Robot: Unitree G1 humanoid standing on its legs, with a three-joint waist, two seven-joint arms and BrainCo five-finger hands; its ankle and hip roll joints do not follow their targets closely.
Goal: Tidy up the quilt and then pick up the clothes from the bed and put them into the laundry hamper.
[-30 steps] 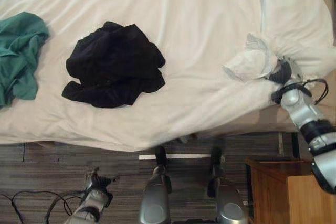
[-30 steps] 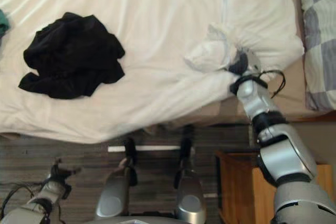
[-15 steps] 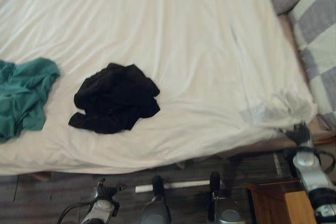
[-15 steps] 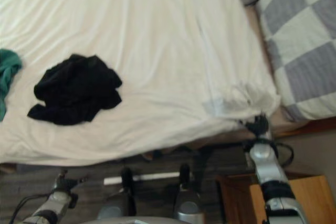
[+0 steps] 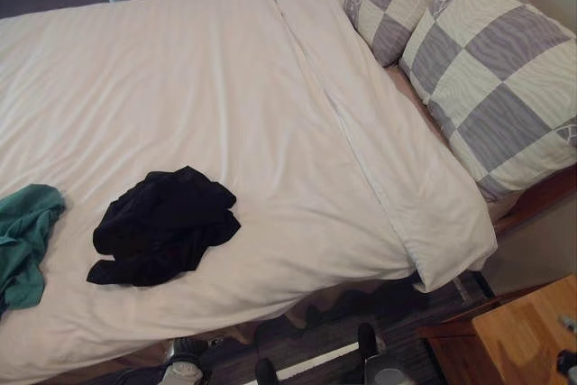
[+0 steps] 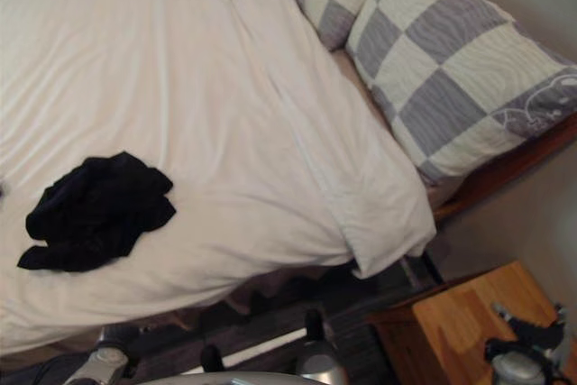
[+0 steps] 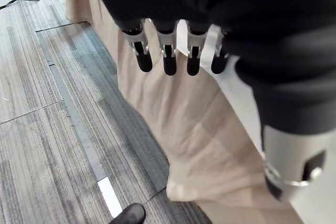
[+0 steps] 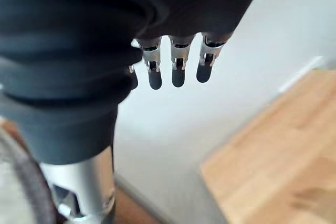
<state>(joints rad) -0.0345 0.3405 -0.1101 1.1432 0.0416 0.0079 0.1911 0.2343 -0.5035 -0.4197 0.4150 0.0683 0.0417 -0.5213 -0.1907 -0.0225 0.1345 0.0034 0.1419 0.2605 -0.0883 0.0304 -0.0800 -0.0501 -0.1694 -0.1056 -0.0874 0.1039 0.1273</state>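
Since the quilt (image 5: 225, 123) now lies flat over the bed, with its turned-back edge running down beside the checked pillows (image 5: 478, 69), I judge the tidying about done and the clothes next. The black garment (image 5: 162, 227) sits on the quilt near its front edge, and the green one (image 5: 25, 236) lies just to its left, partly out of frame. My left hand (image 7: 173, 51) hangs low by the bed skirt, fingers straight and holding nothing; my right hand (image 8: 176, 69) is off past the quilt's right corner, over the wooden nightstand (image 6: 460, 322), fingers likewise loose and empty. My worry is a grab at the black heap pinching the quilt too and rumpling it again. I see no hamper, so a blind turn could swing the right arm into the nightstand.
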